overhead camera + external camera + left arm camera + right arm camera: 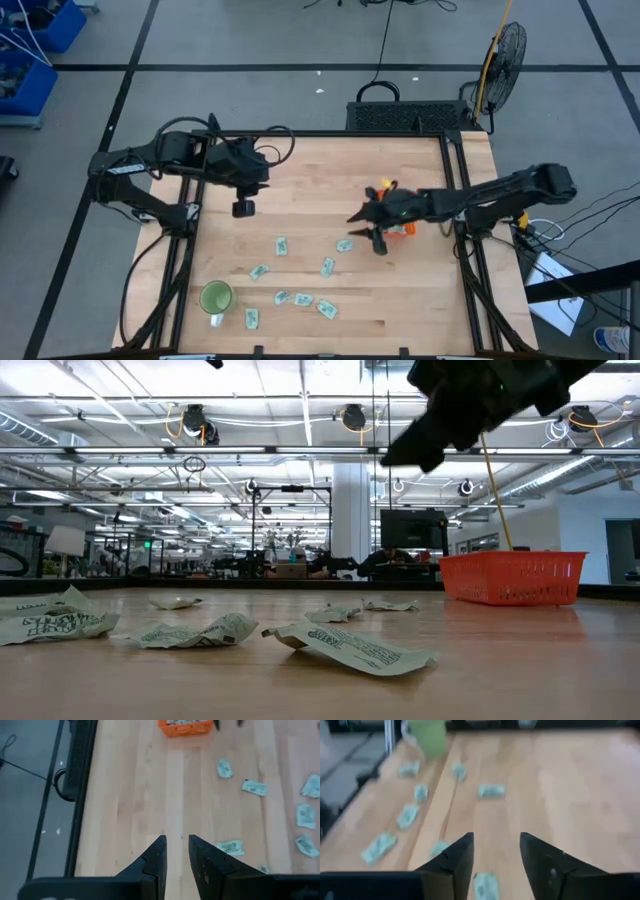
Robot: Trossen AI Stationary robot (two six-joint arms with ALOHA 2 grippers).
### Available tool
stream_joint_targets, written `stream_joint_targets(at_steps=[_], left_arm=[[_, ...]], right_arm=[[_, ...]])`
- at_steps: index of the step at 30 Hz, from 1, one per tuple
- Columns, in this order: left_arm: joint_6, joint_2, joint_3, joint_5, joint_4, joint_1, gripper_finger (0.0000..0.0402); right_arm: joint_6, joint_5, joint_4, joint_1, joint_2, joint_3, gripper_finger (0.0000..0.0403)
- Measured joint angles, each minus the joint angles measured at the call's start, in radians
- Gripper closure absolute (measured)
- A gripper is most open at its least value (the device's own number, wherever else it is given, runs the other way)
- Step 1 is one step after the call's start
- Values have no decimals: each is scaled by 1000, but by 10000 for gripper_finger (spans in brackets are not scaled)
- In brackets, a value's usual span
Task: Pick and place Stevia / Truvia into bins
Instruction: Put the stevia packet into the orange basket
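Several pale green and white sachets (pixel 303 299) lie flat and scattered on the wooden table's near half, and they also show in the low view (pixel 350 645). The orange tray (pixel 400 228) stands right of centre, partly under the right arm, and holds some sachets (pixel 185 727). My right gripper (pixel 366 232) hangs open above the table (pixel 430 450), just left of the tray. One sachet (pixel 485 886) lies on the table below the gap between its fingers (pixel 495 845). My left gripper (pixel 243 208) waits over the far left part of the table, its fingers (pixel 176 840) a narrow gap apart.
A round green cup (pixel 216 297) stands near the table's near left corner, close to the sachets. Black frame rails (pixel 465 200) run along the left and right table edges. Bare wood (pixel 420 300) lies at the near right.
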State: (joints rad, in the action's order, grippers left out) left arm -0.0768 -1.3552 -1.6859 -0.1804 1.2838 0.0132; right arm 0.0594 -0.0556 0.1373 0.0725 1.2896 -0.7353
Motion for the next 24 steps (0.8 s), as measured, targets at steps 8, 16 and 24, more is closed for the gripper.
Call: stream_joint_targets(at_steps=[8,16,24], left_arm=[[-30,0,0,-23,0,0,314],[-56,0,0,-57,-1,0,314],[-87,0,0,-58,0,0,314]], right_arm=[[-26,6,79,77,228,-21,213],[2,162,83,105,413,-42,217],[42,162,107,106,498,-44,218]])
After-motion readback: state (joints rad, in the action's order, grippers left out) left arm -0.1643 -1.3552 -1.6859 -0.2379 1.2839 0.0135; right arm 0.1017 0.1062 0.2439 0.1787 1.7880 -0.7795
